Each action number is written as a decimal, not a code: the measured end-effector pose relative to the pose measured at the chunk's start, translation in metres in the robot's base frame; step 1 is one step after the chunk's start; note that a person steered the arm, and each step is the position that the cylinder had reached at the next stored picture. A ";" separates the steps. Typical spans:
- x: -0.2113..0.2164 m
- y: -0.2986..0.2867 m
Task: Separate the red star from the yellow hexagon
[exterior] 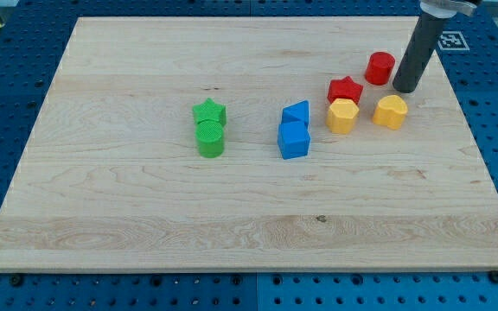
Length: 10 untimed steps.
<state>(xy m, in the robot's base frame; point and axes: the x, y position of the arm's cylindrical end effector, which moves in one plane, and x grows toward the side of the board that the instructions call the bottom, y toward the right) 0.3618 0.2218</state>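
- Blue pegboard frames the scene on every side, and on it lies the pale wooden worktop [145,199], which carries all the blocks.
- Coming in from the view's top right is the arm's dark rod; my tip [407,90] rests on the wood just right of the red cylinder [380,67] and just above the yellow heart-like block [391,112], touching neither as far as I can tell.
- As a tool it is a plain rod — nothing on it spreads, presses together or pinches, so it holds nothing.
- Blue pair near the centre: a blue cube [293,140] with a blue wedge-like block [296,112] touching it from above.
- Green pair well apart to the view's left: a green star [209,111] sitting against a green cylinder [210,138].
- Task blocks: the red star [345,90] lies right of centre, toward the view's top, and the yellow hexagon [342,116] sits directly below it — the two look to be in contact, or very nearly so.
- Progress, as I judge it: the separation is not yet done, since star and hexagon sit as a tight pair.
- What is left: bring my tip round to one of the two and push it clear. The open wood at the view's bottom seems the safer direction for the hexagon, because the red cylinder crowds the star's upper right.
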 end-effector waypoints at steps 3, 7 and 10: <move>0.024 -0.020; 0.007 -0.096; -0.031 -0.133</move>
